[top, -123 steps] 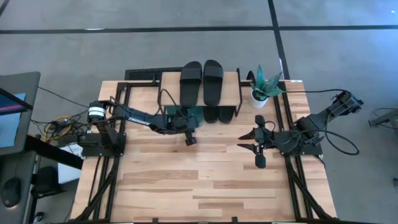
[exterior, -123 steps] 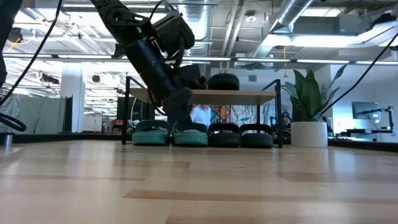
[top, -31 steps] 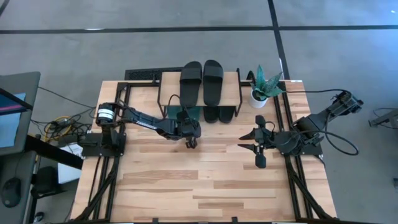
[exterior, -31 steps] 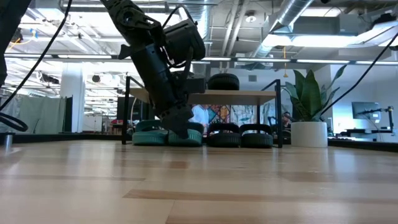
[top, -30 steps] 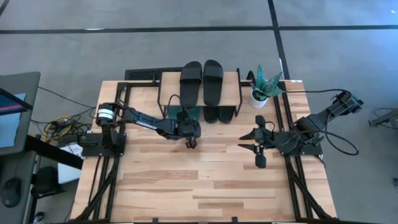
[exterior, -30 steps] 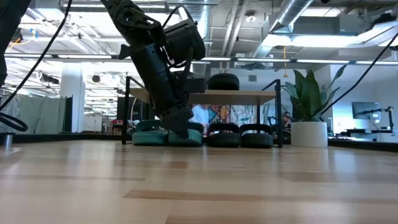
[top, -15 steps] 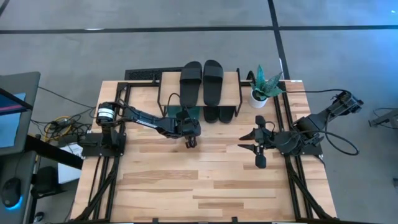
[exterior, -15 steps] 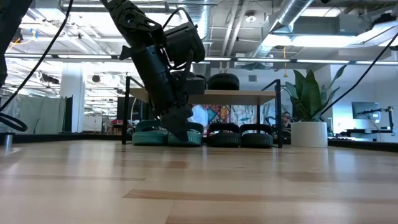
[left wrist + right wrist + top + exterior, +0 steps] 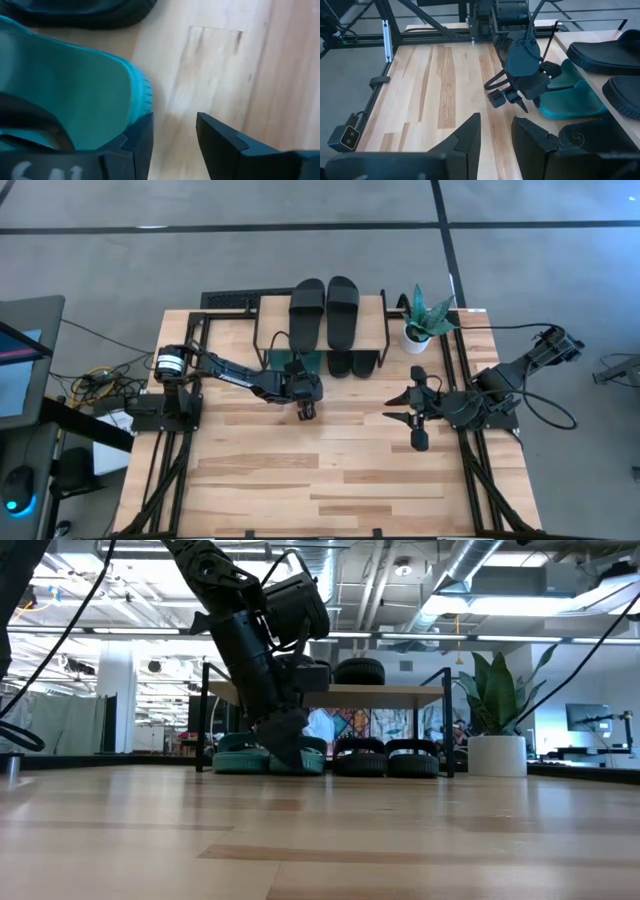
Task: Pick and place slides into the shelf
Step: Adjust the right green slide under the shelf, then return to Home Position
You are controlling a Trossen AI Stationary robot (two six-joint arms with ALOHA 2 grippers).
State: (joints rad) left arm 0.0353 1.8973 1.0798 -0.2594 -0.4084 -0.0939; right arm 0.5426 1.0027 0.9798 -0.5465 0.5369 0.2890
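The left gripper [image 9: 174, 145] stands parted and empty, one finger just beside the green slide [image 9: 75, 95] under the shelf [image 9: 375, 330]. Beyond, black slides [image 9: 342, 310] lie on top. All six look shelved. Right gripper [image 9: 417, 418] waits, half-open.

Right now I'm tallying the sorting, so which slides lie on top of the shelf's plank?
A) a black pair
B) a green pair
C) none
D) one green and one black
A: in the high view two black slides lie side by side on the shelf plank, while the green slides sit underneath it at table level, beside the left end effector.
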